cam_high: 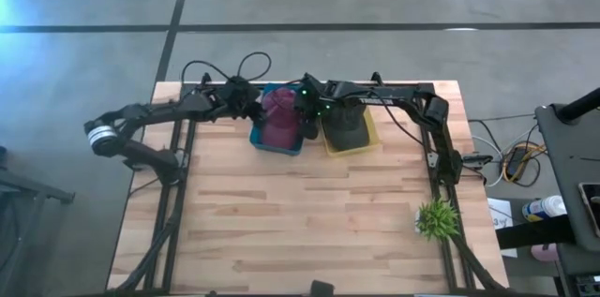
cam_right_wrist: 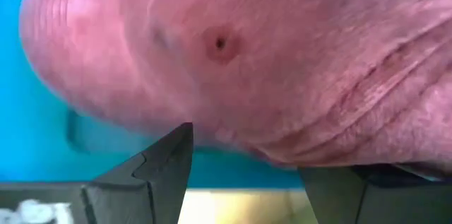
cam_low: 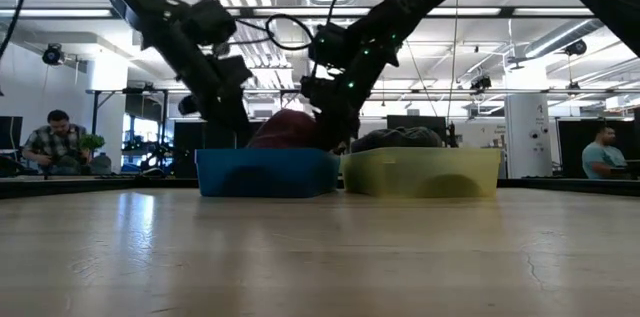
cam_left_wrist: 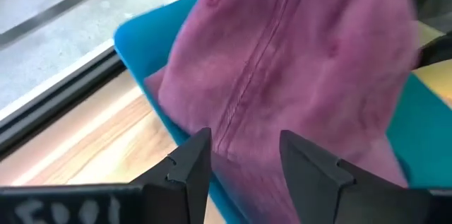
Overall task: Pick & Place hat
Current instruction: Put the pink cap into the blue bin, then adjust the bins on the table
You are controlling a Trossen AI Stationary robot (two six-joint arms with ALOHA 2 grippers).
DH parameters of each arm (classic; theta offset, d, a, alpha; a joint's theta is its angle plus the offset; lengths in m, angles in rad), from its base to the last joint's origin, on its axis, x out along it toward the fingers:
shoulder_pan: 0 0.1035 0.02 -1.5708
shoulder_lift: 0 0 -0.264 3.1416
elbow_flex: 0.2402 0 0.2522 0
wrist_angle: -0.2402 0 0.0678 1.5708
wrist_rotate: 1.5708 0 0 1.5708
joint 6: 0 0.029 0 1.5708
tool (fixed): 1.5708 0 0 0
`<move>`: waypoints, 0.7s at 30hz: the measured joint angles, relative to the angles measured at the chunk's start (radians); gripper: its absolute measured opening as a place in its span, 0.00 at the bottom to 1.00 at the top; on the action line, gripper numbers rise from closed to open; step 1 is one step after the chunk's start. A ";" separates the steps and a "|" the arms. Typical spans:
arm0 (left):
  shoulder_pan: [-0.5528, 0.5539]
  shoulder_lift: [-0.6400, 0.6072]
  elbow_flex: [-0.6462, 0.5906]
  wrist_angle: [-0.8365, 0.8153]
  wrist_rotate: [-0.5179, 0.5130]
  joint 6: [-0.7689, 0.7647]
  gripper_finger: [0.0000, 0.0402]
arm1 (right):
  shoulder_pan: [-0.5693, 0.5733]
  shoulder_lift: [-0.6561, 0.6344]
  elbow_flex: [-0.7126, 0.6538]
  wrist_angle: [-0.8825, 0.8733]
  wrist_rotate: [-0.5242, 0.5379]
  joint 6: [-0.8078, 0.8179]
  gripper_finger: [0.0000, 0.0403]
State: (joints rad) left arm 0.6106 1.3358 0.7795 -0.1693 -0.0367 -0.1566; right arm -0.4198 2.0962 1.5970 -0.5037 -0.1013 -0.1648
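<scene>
At the near right corner of the wooden table (cam_high: pixel 309 222) we see a small green plant (cam_high: pixel 437 218) standing alone, well apart from everything else. Most of the tabletop in front of the bins is bare wood.

Farther back, 2 bins stand side by side and touching near the far edge: a blue bin (cam_high: pixel 265 141) on the left and a yellow bin (cam_high: pixel 367 140) on the right. The maroon hat (cam_high: pixel 279 117) lies in the blue bin, its crown rising above the rim, as the low view also shows (cam_low: pixel 285 127). A dark hat (cam_high: pixel 345 126) fills the yellow bin.

We find both arms stretched in from the table's sides and meeting over the blue bin. The left arm runs from its base at the left edge, elbow out, reaching rightward; its left gripper (cam_high: pixel 246 102) sits at the hat's left side, tilted down. In its wrist view the fingers stand parted (cam_left_wrist: pixel 244 164), with the hat's stitched fabric (cam_left_wrist: pixel 296 68) just beyond them and nothing between.

The right arm comes along the far edge from the right and bends down; its right gripper (cam_high: pixel 307 121) is at the hat's right side, between the 2 bins' contents. Its wrist view shows the fingers spread (cam_right_wrist: pixel 247 174), the hat's crown (cam_right_wrist: pixel 282 54) pressed close above them, ungrasped.
</scene>
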 joint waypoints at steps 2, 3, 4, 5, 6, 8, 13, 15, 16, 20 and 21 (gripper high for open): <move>0.000 -0.050 0.000 -0.040 -0.005 -0.001 0.40 | 0.000 -0.007 0.000 -0.040 0.000 0.000 0.57; 0.000 -0.076 0.000 -0.060 -0.009 -0.005 0.40 | 0.001 -0.013 0.000 -0.053 -0.001 0.001 0.57; 0.000 -0.102 0.000 -0.079 -0.012 -0.014 0.40 | 0.001 -0.023 0.000 -0.067 -0.004 0.001 0.57; 0.000 -0.127 0.000 -0.099 -0.017 -0.024 0.40 | 0.003 -0.036 0.000 -0.083 -0.005 0.001 0.57; 0.000 -0.152 0.000 -0.116 -0.018 -0.035 0.40 | 0.005 -0.049 0.000 -0.088 -0.005 0.000 0.57; 0.000 -0.198 0.000 -0.151 -0.034 -0.062 0.40 | 0.012 -0.076 0.000 -0.090 -0.004 0.001 0.57; -0.001 -0.259 -0.031 -0.217 -0.057 -0.074 0.40 | 0.033 -0.126 0.000 -0.103 -0.004 0.039 0.57; -0.002 -0.259 -0.075 -0.222 -0.057 -0.074 0.40 | 0.047 -0.143 0.000 -0.125 -0.003 0.052 0.57; -0.002 -0.255 -0.102 -0.224 -0.057 -0.074 0.40 | 0.056 -0.151 -0.002 -0.142 -0.003 0.056 0.57; -0.006 -0.236 -0.205 -0.166 -0.051 -0.118 0.40 | 0.098 -0.180 -0.017 -0.211 0.038 0.061 0.57; -0.006 -0.235 -0.226 -0.137 -0.037 -0.137 0.40 | 0.110 -0.188 -0.025 -0.231 0.061 0.061 0.57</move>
State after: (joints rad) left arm 0.6046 1.1013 0.5537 -0.3065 -0.0735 -0.2937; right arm -0.3097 1.9086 1.5724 -0.7351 -0.0406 -0.1038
